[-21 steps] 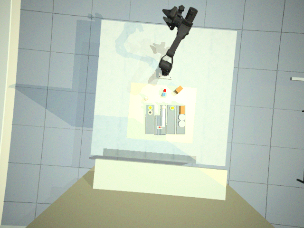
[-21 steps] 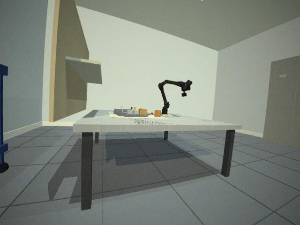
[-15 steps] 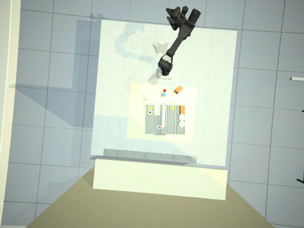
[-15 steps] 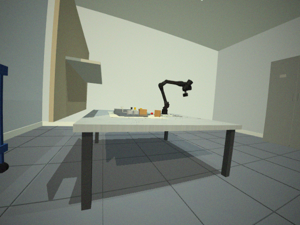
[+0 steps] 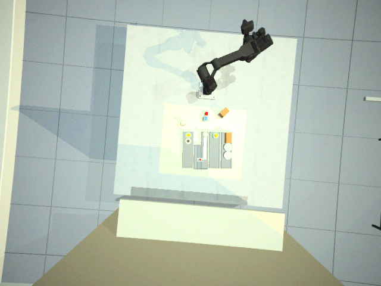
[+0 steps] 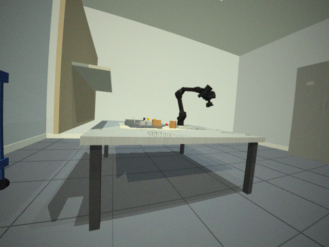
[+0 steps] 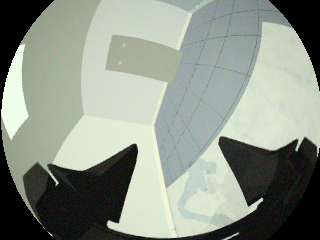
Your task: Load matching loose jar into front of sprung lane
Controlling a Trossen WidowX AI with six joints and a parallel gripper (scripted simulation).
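Top view: gray lanes (image 5: 214,154) hold jars and an orange box (image 5: 228,137); spread claw (image 7: 179,144) elsewhere.
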